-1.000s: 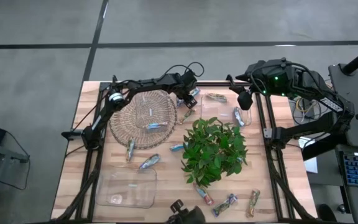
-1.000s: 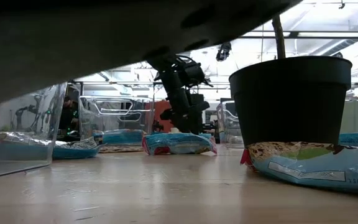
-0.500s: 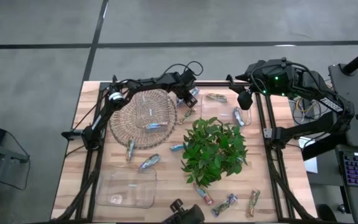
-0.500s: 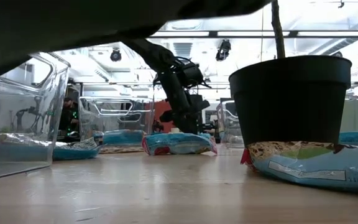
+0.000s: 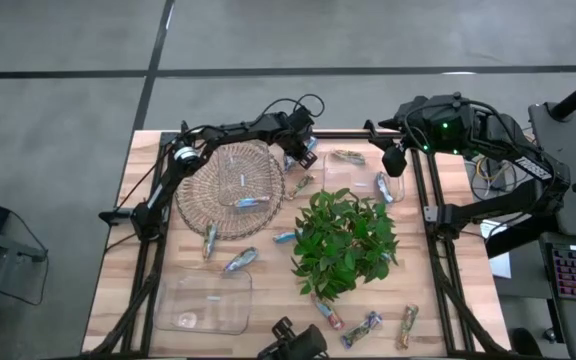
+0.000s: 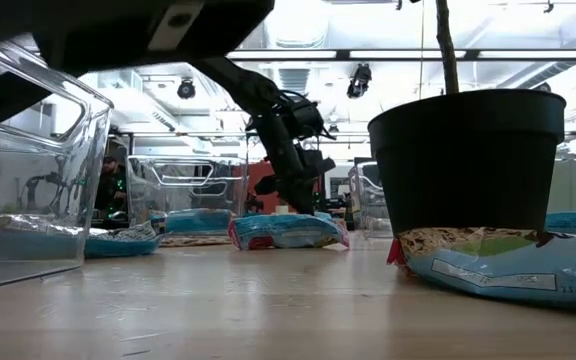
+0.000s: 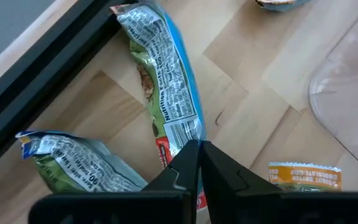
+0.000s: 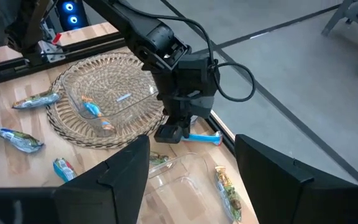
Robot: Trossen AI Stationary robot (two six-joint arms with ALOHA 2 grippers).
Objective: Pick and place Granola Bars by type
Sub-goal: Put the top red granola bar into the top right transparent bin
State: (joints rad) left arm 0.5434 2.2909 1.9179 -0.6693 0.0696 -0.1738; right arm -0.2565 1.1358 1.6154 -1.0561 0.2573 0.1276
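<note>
Left gripper [image 7: 197, 163] is clamped on blue-wrapped bar [image 7: 166, 87] at table's 12 o'clock; wrapper judged light, crinkly, slippery, so end-seam grip advised; right gripper [image 8: 191, 171] is held apart, idle.

Foil-wrapped Granola Bars [image 5: 240, 261] lie scattered flat across the table, several silvery-blue.

The plant [image 5: 343, 243] stands near the middle of the table [image 5: 448, 335], with the wicker tray [image 5: 230, 188] to its left toward the far edge and a clear bowl [image 5: 240, 184] holding one bar [image 5: 249, 201] on that tray. A clear box [image 5: 206, 301] sits at the near left, with two bars [image 5: 224, 252] between it and the tray, and three bars [image 5: 367, 324] lie in front of the plant on the near right. The left gripper [image 5: 302, 160] hangs by the far edge just right of the tray, pinched on a bar [image 7: 166, 93], while the right gripper [image 5: 395, 160] waits at the far right beside another bar [image 5: 384, 187].
</note>
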